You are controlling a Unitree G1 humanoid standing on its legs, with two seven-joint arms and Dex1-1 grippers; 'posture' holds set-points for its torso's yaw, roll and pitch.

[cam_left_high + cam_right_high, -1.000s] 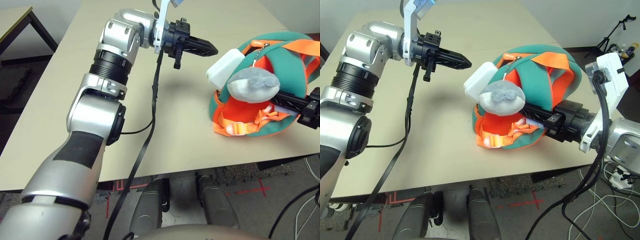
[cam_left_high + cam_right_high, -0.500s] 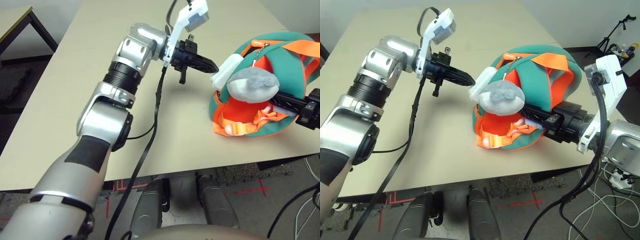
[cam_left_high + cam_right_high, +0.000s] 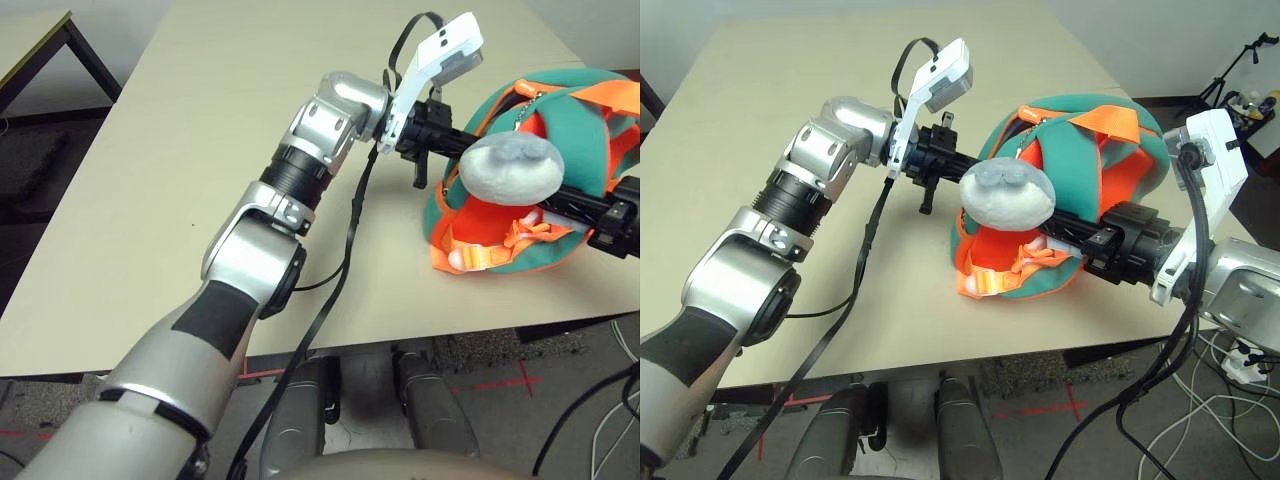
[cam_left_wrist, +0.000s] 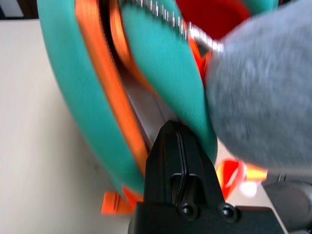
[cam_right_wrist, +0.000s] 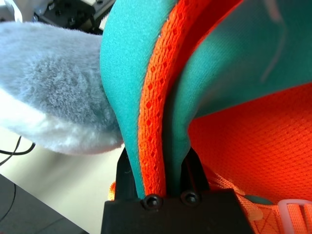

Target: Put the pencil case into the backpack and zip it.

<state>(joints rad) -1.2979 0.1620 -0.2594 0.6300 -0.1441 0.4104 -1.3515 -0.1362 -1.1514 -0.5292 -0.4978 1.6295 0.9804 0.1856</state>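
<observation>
the backpack [image 3: 1080, 190], teal with bright orange straps and lining, lies on its side near the table's [image 3: 760, 110] right front edge, a grey round plush tag [image 3: 1007, 193] hanging over its mouth. the left gripper [image 4: 176, 141], fingers closed with nothing between them, pokes into the opening beside the tag. the right gripper [image 5: 161, 165] has its fingers clamped on the backpack's teal-and-orange rim. broad bare table lies to the left. no writing is readable.

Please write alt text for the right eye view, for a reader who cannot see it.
A small teal and orange backpack lies on a beige table, with a grey plush tag at its front. The left gripper reaches into its opening, fingers shut, while the right gripper pinches the backpack's edge.
</observation>
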